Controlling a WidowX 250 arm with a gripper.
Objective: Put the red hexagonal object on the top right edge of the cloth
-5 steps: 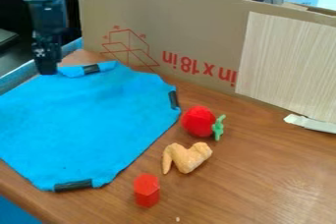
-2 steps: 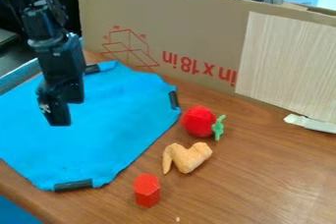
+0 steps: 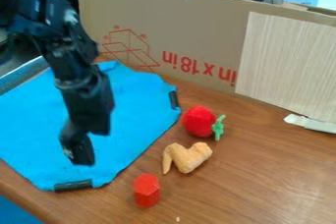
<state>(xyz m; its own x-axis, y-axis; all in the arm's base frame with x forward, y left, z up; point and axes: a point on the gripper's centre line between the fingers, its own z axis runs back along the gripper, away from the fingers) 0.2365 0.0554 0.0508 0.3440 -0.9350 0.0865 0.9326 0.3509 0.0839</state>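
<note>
Over the near part of the blue cloth [image 3: 131, 115], hand [image 3: 79, 156] hangs left of the red hexagonal block [image 3: 146, 190], probably to set up a pick; can't tell if clenched or released. Block stands upright on the table [image 3: 263, 183], sides likely graspable.

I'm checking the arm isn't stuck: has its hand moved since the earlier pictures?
Yes: the hand has moved down and rightward in view, from the top edge of the cloth toward the black strip at its bottom.

Upside-down red print [image 3: 199, 68] on the cardboard [image 3: 177, 19] reads "in x 18in".
</note>
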